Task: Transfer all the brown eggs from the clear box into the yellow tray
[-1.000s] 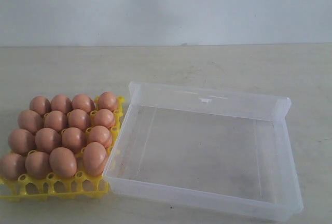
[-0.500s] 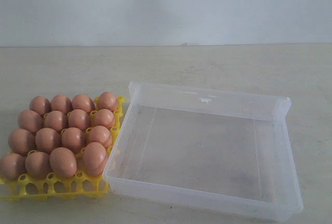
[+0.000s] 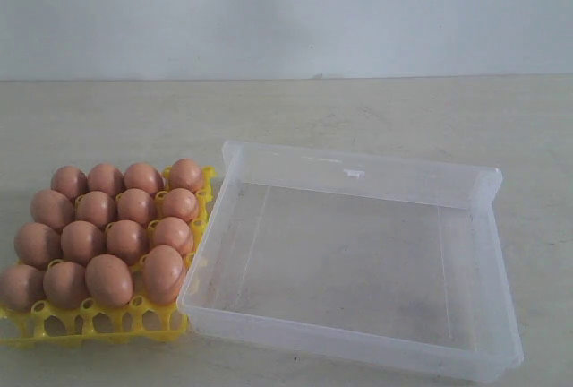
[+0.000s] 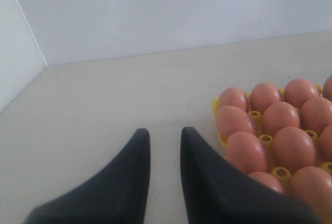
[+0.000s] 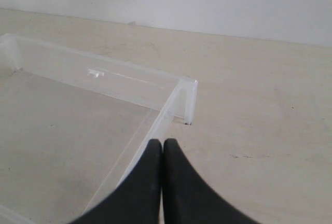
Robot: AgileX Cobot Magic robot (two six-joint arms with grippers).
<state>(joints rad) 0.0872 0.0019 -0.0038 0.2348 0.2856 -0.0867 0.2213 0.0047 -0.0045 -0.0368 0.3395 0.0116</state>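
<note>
Table (image 3: pixel 358 109): carries the tray and the box, set side by side.
Tray (image 3: pixel 89 322): on the left of the exterior view, towards the front.
Eggs (image 3: pixel 107 235): seated in the tray's cells, four rows of four.
Box (image 3: pixel 358 172): right of the tray, its left wall just beside the tray's right edge.
Left gripper (image 4: pixel 164 130): over bare table, beside the tray.
Right gripper (image 5: pixel 162 142): held clear of the box, short of its front right corner.

- We see the brown eggs (image 3: pixel 127 240) smooth, with a soft matt sheen.
- The yellow tray (image 3: pixel 98 329) looks like glossy moulded plastic.
- The clear box (image 3: pixel 358 176) is smooth transparent plastic.
- The table (image 3: pixel 403 109) appears matt, faintly mottled.
</note>
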